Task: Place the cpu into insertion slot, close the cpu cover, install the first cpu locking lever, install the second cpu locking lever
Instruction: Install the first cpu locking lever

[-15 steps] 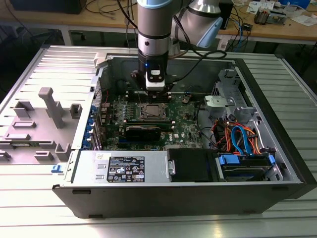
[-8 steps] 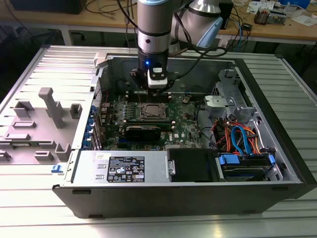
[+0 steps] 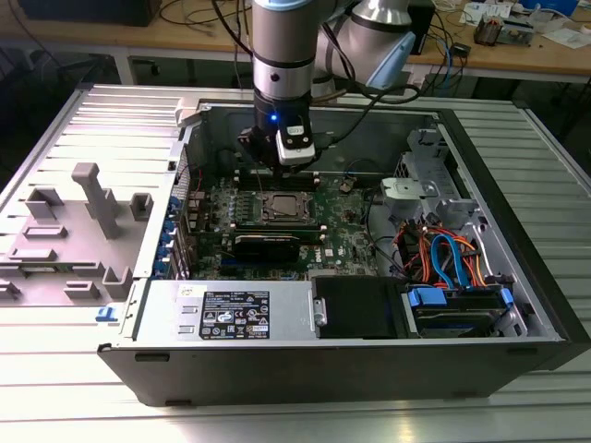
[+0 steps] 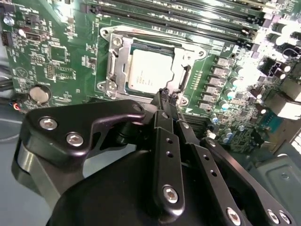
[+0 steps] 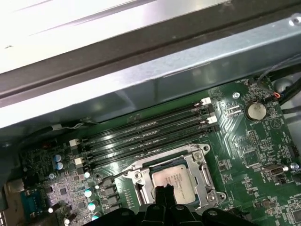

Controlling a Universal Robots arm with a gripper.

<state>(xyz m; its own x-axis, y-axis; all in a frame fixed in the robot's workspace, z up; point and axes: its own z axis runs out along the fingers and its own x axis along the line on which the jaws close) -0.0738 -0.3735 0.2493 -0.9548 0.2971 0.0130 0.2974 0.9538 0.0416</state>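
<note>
The cpu [image 4: 149, 71], a silver-grey square chip, lies flat in the insertion slot [image 4: 109, 85] on the green motherboard [image 3: 343, 231]. The cpu cover [image 4: 116, 59], a silvery frame plate, lies down around the chip with the chip's top showing through its cut-out. The first wrist view has the cpu [image 5: 178, 181] and the cpu cover [image 5: 201, 170] too. A thin wire lever [image 5: 155, 160] runs along the socket's side nearest the coin battery. My gripper [image 4: 167, 94] hangs just above the socket's edge, shut with nothing in it. In the exterior view the gripper [image 3: 280, 172] is right behind the insertion slot [image 3: 282, 209].
Long black memory slots [image 5: 146, 136] lie beside the socket. A coin battery [image 5: 256, 110] sits on the board. The case's metal wall [image 5: 141, 80] rises behind. A power supply [image 3: 240, 314] and coloured drive cables [image 3: 443, 258] fill the case's front and right. Grey fixtures [image 3: 92, 198] stand outside, left.
</note>
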